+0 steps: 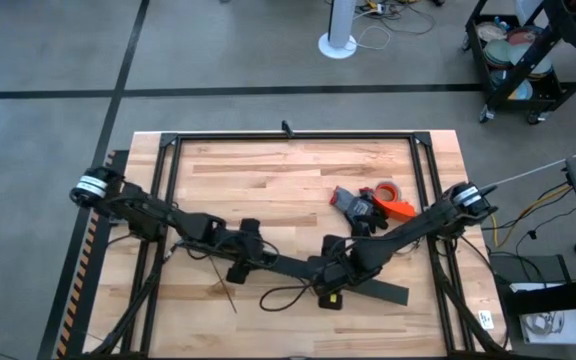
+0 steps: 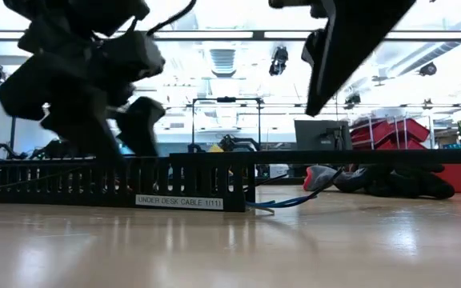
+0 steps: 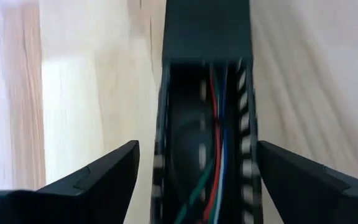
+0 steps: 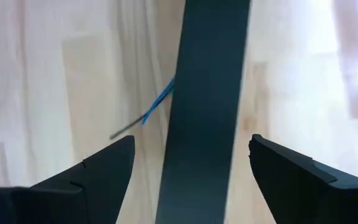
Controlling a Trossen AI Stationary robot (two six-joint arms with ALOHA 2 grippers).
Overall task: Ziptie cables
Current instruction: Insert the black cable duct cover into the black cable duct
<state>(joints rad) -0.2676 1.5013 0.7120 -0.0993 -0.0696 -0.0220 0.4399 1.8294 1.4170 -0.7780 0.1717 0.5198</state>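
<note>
Dark left hand (image 3: 194,180) wide open astride duct (image 3: 207,124)

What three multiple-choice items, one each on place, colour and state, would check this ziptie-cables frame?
1. Where is the red tape roll?
A. near the table's right rail
B. on the left arm
C. inside the duct

2. What colour is the loose wire end beside the duct's lid?
A. yellow
B. blue
C. white

3. How do the left gripper fingers stand?
A. shut on a ziptie
B. hidden
C. open, astride the black duct

Answers: 1 A, the high view shows it; 2 B, right wrist view; 3 C, left wrist view.
</note>
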